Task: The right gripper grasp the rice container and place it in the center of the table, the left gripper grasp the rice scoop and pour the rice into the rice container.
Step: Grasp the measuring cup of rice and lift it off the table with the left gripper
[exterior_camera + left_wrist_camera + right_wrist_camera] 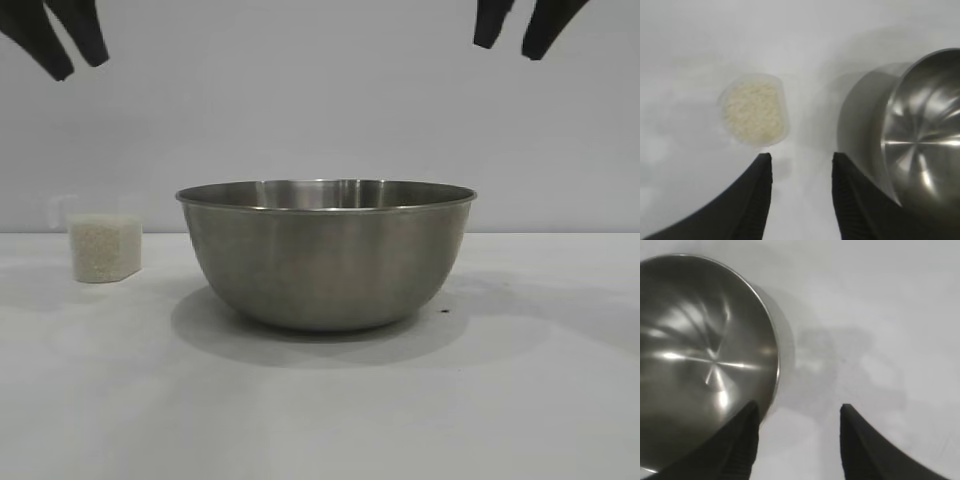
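The rice container (326,255), a large steel bowl, stands empty on the white table (320,420) near its middle; it also shows in the left wrist view (920,130) and the right wrist view (700,360). The rice scoop (103,247), a small clear cup full of white rice (754,111), stands to the bowl's left. My left gripper (70,55) hangs open and empty high above the scoop; its fingertips frame bare table (801,159). My right gripper (512,40) hangs open and empty high above the bowl's right rim (799,410).
A plain white wall rises behind the table. Bare table lies in front of the bowl and to its right (560,300).
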Available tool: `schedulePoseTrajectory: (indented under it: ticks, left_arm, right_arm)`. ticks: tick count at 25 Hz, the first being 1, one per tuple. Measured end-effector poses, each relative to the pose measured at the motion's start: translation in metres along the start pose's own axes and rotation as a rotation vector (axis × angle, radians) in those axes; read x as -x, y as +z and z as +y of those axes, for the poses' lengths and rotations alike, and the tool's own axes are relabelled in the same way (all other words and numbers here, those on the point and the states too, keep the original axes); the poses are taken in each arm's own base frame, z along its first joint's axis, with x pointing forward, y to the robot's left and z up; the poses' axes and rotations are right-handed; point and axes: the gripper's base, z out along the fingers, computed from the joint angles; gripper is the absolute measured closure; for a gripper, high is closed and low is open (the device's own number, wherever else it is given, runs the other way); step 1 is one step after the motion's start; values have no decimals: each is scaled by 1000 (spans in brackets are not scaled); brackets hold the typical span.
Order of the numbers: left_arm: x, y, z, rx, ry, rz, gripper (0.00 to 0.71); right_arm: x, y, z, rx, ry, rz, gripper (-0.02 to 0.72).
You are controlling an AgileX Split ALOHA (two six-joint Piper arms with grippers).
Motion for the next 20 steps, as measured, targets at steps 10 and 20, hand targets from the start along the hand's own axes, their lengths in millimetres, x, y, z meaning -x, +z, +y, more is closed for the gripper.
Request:
schedulePoseTrajectory:
  ticks: [10, 20]
  left_arm:
    - [-49, 0, 4, 59, -30, -157, 469]
    - [-71, 2, 7, 86, -36, -224, 469]
  right_arm:
    - [-1, -14, 2, -2, -4, -53, 383]
    - [-13, -40, 0, -60, -21, -104, 383]
